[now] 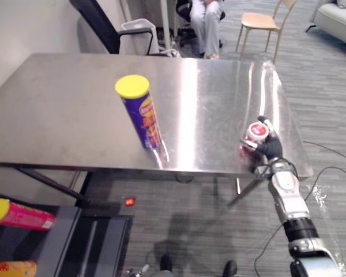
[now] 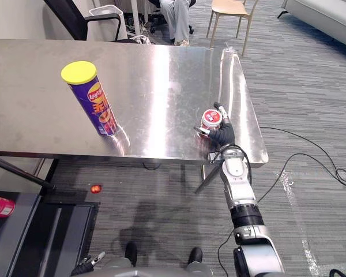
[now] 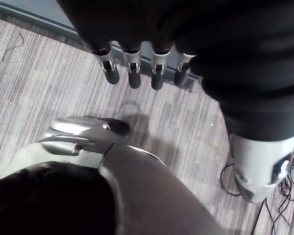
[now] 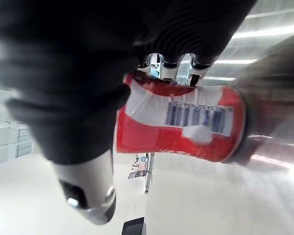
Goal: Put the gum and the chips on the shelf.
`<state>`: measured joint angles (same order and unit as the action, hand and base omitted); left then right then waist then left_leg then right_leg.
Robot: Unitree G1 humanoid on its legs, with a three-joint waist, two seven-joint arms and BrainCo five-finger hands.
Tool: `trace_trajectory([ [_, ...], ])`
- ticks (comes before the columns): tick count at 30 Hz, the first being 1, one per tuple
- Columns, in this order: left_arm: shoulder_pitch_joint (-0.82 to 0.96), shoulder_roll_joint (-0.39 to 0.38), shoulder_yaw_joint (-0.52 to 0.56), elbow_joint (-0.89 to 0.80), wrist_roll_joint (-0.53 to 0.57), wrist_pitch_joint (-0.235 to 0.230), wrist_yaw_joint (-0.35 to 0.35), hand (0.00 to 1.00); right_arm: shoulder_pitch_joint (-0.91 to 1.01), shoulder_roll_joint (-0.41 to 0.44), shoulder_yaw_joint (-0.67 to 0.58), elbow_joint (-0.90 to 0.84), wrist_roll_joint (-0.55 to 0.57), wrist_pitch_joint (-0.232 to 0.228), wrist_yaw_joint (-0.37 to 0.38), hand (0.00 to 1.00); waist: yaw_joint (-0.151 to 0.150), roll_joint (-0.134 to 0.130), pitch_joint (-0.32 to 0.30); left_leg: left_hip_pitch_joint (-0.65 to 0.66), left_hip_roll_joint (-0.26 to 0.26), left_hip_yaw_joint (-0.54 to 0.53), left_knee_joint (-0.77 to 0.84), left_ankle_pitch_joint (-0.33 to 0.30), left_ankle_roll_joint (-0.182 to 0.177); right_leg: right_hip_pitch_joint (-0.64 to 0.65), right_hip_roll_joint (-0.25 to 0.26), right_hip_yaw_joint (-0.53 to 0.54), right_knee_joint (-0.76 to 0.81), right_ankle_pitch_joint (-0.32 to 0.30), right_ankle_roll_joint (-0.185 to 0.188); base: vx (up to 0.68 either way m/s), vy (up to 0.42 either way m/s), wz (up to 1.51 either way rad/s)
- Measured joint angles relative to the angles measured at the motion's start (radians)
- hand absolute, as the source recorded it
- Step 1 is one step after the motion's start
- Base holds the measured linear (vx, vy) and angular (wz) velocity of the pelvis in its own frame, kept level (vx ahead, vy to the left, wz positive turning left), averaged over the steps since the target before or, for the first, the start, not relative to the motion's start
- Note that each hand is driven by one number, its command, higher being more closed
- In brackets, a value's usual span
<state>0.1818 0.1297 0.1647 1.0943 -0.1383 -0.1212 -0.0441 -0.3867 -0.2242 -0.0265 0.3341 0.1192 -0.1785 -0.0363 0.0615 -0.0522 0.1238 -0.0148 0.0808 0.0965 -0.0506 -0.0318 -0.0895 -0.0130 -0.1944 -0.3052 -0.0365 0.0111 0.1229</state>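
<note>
A tall blue chips can with a yellow lid stands upright on the steel table, left of the middle. The gum, a small red tub with a white lid, sits near the table's front right corner. My right hand reaches over the front edge and its fingers are spread round the tub. In the right wrist view the red gum tub lies under the fingers, resting on the steel. My left hand hangs over the carpet with straight fingers, holding nothing.
A dark shelf unit at lower left holds a pink can and an orange one. Behind the table stand a black chair, a white bin, a seated person and a wooden chair.
</note>
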Motion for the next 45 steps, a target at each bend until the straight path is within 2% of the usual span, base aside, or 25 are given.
trace_trajectory([
  [11,0.0,0.0,0.01,-0.022,0.0,0.0,0.002,0.0,-0.033,0.008,0.047,0.017,-0.005,0.001,0.0,1.0,0.021,-0.014,0.01,0.003,-0.001,0.003,0.0,0.001,0.001,0.006,-0.001,0.002,-0.008,0.008,0.004,0.0,0.0,0.0],
  [19,0.0,-0.001,0.012,-0.026,0.003,0.0,0.005,0.0,-0.031,0.009,0.06,0.011,-0.005,0.003,0.002,1.0,0.021,-0.014,0.01,0.007,-0.001,0.004,0.0,0.001,0.001,0.009,-0.002,0.004,-0.008,0.008,0.004,0.0,0.0,0.0],
  [24,0.0,-0.004,0.02,-0.031,0.005,0.001,0.008,0.0,0.041,0.009,0.047,-0.173,-0.006,0.004,0.007,1.0,0.018,-0.014,0.014,0.019,-0.002,-0.004,0.0,0.001,0.001,0.029,-0.002,-0.007,-0.015,0.008,0.004,0.0,-0.001,0.05],
  [31,0.001,-0.001,0.02,-0.02,0.026,0.002,0.019,0.0,0.227,0.003,-0.06,-0.458,0.021,-0.008,0.064,1.0,-0.014,-0.013,0.015,0.024,0.0,-0.037,0.015,0.0,0.002,0.035,-0.009,-0.02,0.038,0.007,0.005,0.0,0.006,0.11],
  [37,0.003,-0.002,0.02,-0.017,0.033,0.003,0.019,0.0,0.344,0.003,-0.096,-0.525,0.059,-0.01,0.089,1.0,-0.032,-0.009,0.011,0.035,-0.012,-0.02,0.02,0.002,0.005,0.039,-0.02,-0.003,0.031,-0.008,0.012,-0.08,-0.005,-0.11],
  [45,0.011,-0.002,0.02,0.011,0.034,0.011,0.017,0.0,0.443,0.004,-0.163,-0.528,0.096,-0.01,0.091,1.0,-0.036,0.012,-0.046,0.036,-0.003,-0.015,0.014,0.005,0.002,0.038,-0.009,0.003,0.019,-0.007,0.012,-0.01,-0.01,-0.02],
])
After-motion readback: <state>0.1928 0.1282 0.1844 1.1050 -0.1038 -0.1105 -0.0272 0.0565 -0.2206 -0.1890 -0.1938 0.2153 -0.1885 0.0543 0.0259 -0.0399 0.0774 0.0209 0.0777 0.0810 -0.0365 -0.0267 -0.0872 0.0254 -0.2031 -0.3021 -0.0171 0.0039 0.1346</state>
